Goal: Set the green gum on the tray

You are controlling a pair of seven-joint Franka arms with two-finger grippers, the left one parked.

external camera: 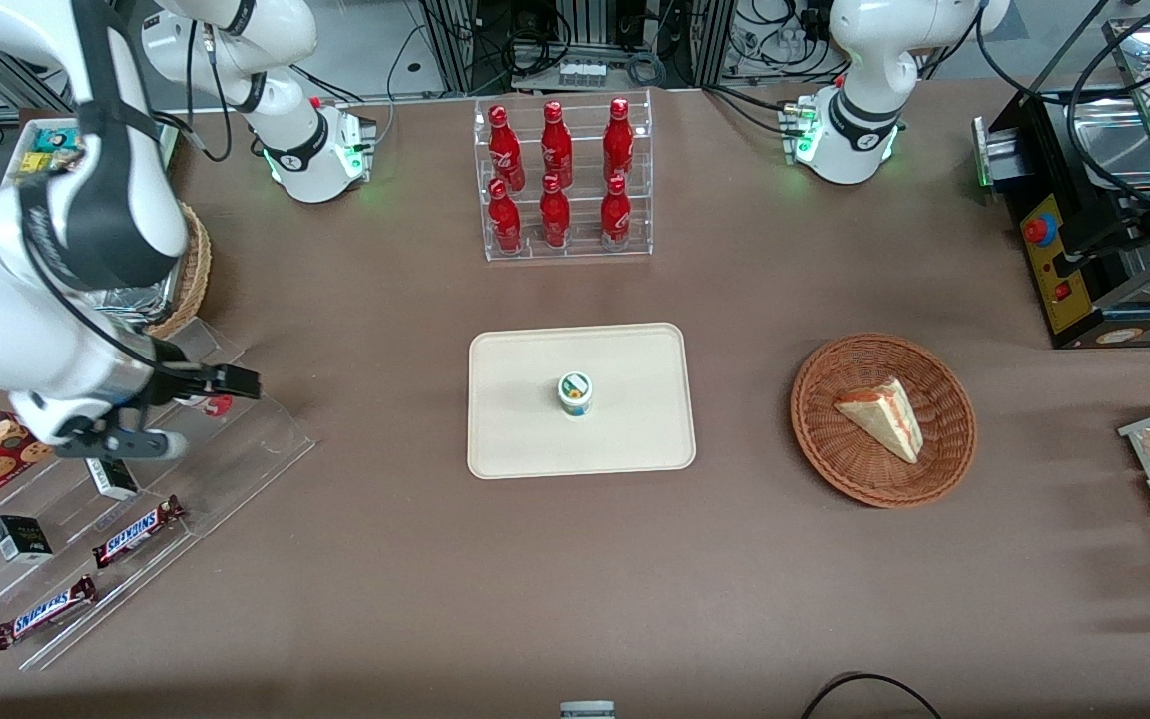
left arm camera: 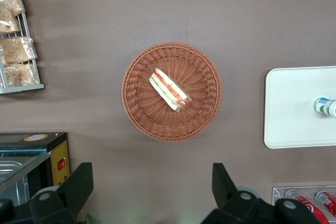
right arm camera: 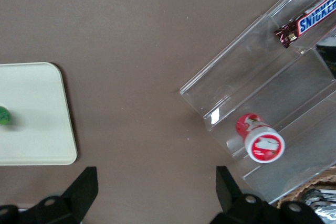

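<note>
The green gum [external camera: 575, 392] stands upright near the middle of the cream tray [external camera: 515, 439], its white lid up. It also shows in the left wrist view [left arm camera: 324, 106] and at the frame edge in the right wrist view [right arm camera: 2, 115], on the tray [left arm camera: 294, 119] [right arm camera: 37, 135]. My right gripper [external camera: 201, 414] is open and empty. It hovers above the clear stepped rack [external camera: 236, 449] toward the working arm's end of the table, well away from the tray. In the right wrist view the gripper [right arm camera: 156, 184] has only bare brown table between its fingers.
A red-labelled gum bottle [right arm camera: 260, 139] lies on the rack beside my gripper. Snickers bars [external camera: 136, 531] and small boxes [external camera: 20, 538] lie on the rack nearer the camera. A cola bottle rack [external camera: 565, 180] stands farther back. A wicker basket [external camera: 840, 459] holds a sandwich.
</note>
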